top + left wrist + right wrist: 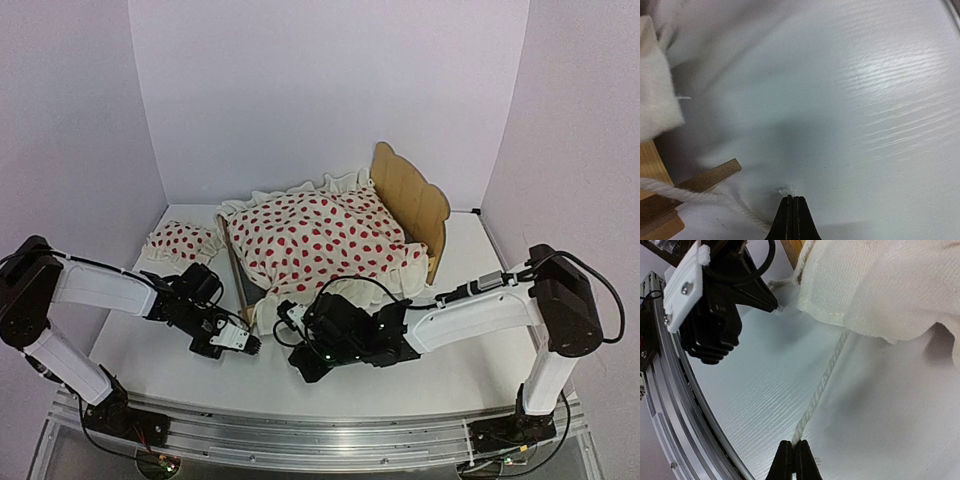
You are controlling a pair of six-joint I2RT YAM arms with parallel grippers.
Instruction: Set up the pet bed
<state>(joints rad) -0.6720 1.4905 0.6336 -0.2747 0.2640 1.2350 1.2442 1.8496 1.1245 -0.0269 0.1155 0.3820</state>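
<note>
The pet bed [410, 200] stands at the back of the table, its scalloped headboard to the right. A white red-dotted blanket [315, 240] covers it. In front of the bed's near end, my left gripper [256, 343] and right gripper [284, 322] sit low and close together. In the left wrist view, the left gripper [792, 198] is shut on the frayed end of a white cord [670, 191] that runs left past a wooden frame bar [710, 176]. My right gripper [799, 444] is shut on a white cord [822, 385] that leads up under the blanket's hem [875, 285].
A small red-dotted pillow [180, 243] lies on the table left of the bed. The metal rail [670, 405] at the table's near edge runs in front of both grippers. White walls close in the back and sides.
</note>
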